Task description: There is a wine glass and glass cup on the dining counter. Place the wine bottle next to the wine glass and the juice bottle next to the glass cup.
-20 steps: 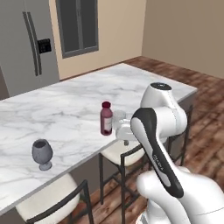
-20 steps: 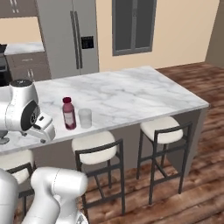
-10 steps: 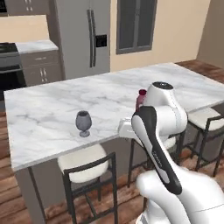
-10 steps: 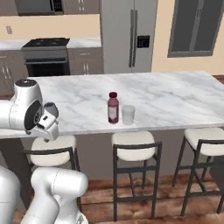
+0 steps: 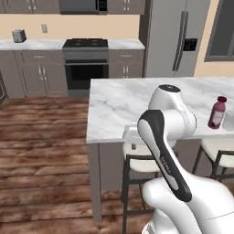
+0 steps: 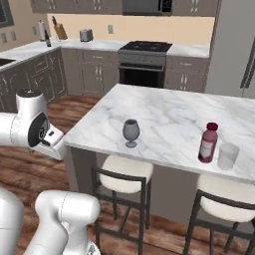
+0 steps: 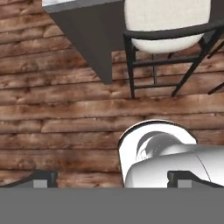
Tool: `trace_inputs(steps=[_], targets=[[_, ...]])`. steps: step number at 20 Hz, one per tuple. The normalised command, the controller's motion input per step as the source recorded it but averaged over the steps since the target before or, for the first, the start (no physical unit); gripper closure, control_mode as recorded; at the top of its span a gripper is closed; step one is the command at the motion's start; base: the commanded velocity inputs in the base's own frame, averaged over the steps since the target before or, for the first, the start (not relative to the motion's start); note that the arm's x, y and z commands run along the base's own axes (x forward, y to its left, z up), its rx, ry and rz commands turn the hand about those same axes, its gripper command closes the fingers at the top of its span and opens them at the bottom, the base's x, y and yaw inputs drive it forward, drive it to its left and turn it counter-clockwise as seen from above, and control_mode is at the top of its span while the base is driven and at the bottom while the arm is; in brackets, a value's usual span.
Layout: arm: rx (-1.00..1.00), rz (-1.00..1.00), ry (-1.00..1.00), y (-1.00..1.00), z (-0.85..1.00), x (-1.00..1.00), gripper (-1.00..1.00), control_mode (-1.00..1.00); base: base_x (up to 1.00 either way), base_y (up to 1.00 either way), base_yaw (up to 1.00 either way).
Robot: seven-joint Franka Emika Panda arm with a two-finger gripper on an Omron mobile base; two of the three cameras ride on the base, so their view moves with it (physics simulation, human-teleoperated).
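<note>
Juice bottle [image 6: 208, 143]: tall, maroon-pink, dark red cap, pale label, upright on the dining counter [image 6: 164, 117], glass cup [image 6: 227, 156] just beside it at its 4 o'clock.
Wine glass [image 6: 131, 132]: smoky grey goblet, short stem, round foot, standing well apart at the bottle's 9 o'clock.
Gripper [image 7: 112, 179]: fingers spread wide, nothing held, pointing down over the wood floor [image 7: 65, 109] beside a stool [image 7: 168, 22].

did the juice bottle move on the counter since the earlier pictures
No. The juice bottle stands just left of the glass cup on the dining counter, as before in the right base view. The whole picture shifted because the base drove.
</note>
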Motion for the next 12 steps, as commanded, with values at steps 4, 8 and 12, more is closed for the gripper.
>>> trace_inputs(steps=[4,8,12], targets=[[0.00,0.00,0.00,0.00,0.00,0.00,-1.00,1.00,0.10,0.72,0.31],[0.00,0.00,0.00,0.00,0.00,0.00,-1.00,1.00,0.30,0.84,0.08],[0.00,0.00,0.00,0.00,0.00,0.00,-1.00,1.00,0.48,0.84,0.00]])
